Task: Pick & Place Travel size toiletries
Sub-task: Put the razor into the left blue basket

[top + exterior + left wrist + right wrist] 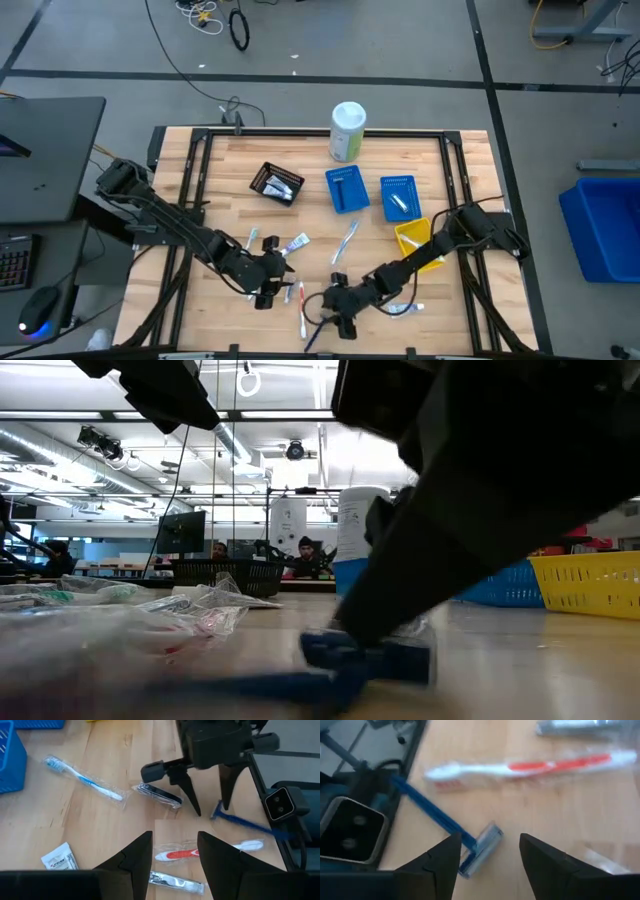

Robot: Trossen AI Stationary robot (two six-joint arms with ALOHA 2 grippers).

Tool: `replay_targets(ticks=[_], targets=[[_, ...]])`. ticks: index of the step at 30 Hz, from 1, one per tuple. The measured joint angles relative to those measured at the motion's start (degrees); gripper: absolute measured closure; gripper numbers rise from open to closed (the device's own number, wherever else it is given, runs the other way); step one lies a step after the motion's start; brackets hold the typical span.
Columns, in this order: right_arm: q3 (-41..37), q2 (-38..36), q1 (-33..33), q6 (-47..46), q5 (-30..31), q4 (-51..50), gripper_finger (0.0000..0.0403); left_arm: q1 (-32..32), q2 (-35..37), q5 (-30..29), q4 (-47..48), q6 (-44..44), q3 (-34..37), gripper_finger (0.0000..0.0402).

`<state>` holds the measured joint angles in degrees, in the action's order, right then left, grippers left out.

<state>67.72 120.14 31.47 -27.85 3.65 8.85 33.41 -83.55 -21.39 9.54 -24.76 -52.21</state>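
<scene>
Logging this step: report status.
Right end effector open, low over blue razor. Left end effector open above red toothbrush. Nothing gripped; nothing blocking.

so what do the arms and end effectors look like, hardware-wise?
Both arms are matte black with blocky joints. Each end effector, left and right, has two dark, wedge-shaped fingers tapering to points. The right arm's wrist carries a black boxy camera housing, and thin dark cables run along the left arm.
</scene>
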Motion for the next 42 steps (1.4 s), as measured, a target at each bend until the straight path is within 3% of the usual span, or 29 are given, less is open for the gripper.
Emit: replay_targets(ticks=[4, 13, 30, 42], targets=[[1.3, -0.2, -0.3, 0.1, -2.2, -5.4, 0.0207, 0.0, 0.0, 0.0, 0.0, 0.1, 0.0, 0.0238], [7.6, -0.2, -0.5, 7.2, 3.6, -19.4, 0.0221, 0.0, 0.0, 0.0, 0.0, 0.1, 0.0, 0.0238], [7.9, 0.1, -1.1, 5.9, 1.8, -20.5, 0.0319, 0.0, 0.0, 0.0, 0.0, 0.1, 0.0, 0.0238], [7.9, 0.1, -2.1, 5.9, 1.8, -20.3, 0.0329, 0.0, 0.0, 0.0, 0.0, 0.1, 0.0, 0.0238]])
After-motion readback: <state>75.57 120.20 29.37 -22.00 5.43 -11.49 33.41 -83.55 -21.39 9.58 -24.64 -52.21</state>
